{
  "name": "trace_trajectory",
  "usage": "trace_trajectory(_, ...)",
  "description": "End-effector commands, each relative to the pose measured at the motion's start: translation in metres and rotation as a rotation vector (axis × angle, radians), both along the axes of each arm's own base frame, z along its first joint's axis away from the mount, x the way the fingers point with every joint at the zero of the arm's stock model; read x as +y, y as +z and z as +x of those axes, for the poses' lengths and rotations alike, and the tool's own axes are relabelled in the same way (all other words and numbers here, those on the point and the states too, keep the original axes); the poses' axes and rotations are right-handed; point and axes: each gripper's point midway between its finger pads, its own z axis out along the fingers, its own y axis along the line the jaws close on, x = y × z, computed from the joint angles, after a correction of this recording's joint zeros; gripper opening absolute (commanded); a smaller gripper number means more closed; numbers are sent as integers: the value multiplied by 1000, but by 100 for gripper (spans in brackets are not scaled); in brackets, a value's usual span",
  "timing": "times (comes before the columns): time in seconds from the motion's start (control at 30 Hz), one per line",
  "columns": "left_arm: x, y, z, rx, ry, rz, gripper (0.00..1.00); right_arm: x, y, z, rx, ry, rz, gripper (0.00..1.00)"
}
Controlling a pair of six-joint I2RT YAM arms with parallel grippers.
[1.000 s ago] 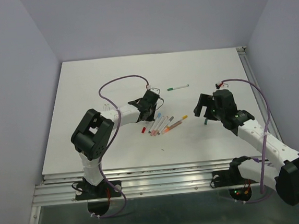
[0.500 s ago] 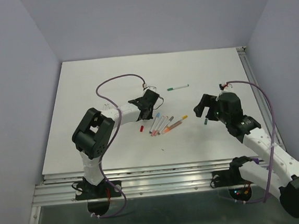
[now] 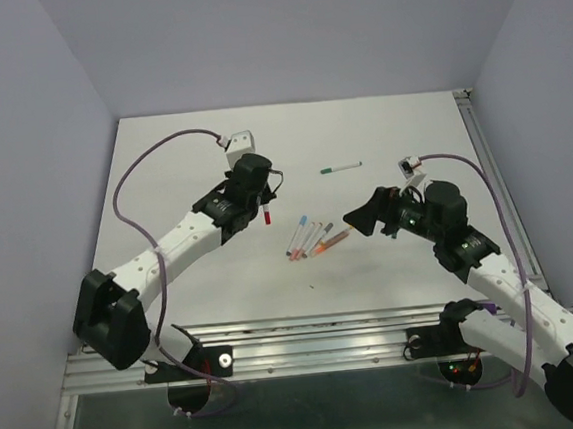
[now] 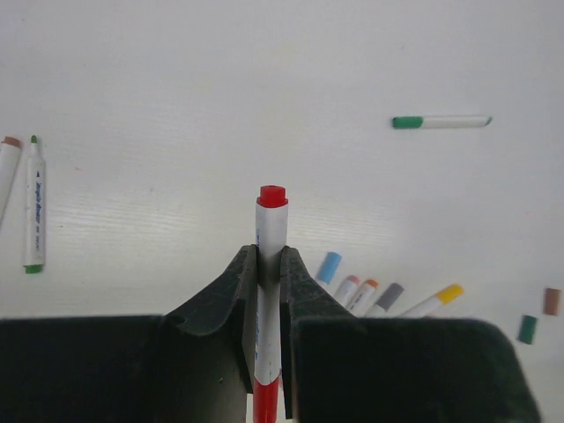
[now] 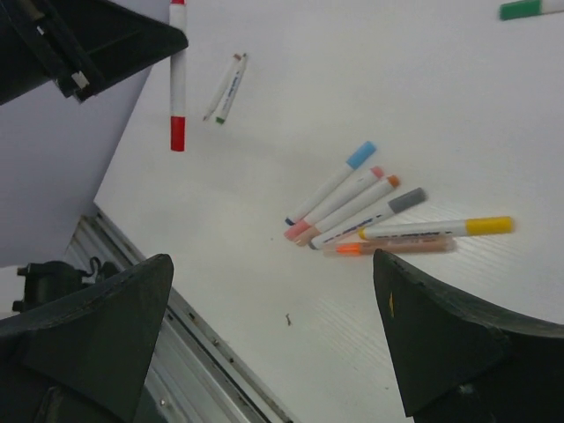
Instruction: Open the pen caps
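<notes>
My left gripper [image 3: 257, 199] is shut on a whitish pen with red ends [image 3: 265, 214] and holds it above the table, left of the pen cluster. In the left wrist view the barrel [image 4: 270, 231] stands upright between my fingers [image 4: 231, 286]. In the right wrist view it hangs with its red cap [image 5: 178, 134] lowest. My right gripper [image 3: 365, 216] is open wide and empty, just right of a fan of pens with blue, pink, orange, grey and yellow ends [image 3: 314, 237], which also show in the right wrist view [image 5: 370, 207].
A green-capped pen [image 3: 341, 168] lies alone toward the back. Two more pens [image 4: 26, 207] lie at the left. Two small loose caps, green [image 4: 527, 329] and brown [image 4: 552, 300], lie right of the cluster. The table's metal front rail [image 5: 185, 352] is well in front of my right gripper.
My left arm has swung up and back with the red pen, which lay on the table beside the cluster. My right gripper has moved left toward the pens.
</notes>
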Motion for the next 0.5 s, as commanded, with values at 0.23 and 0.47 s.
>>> trace_trajectory(0.23,-21,52,-52,-155,-56,-535,0,119,24,-39,-71,314,148,100)
trace_trajectory(0.47,-32,52,-62,-174,-40,-587,0,163,14,-35,-70,341,155,100)
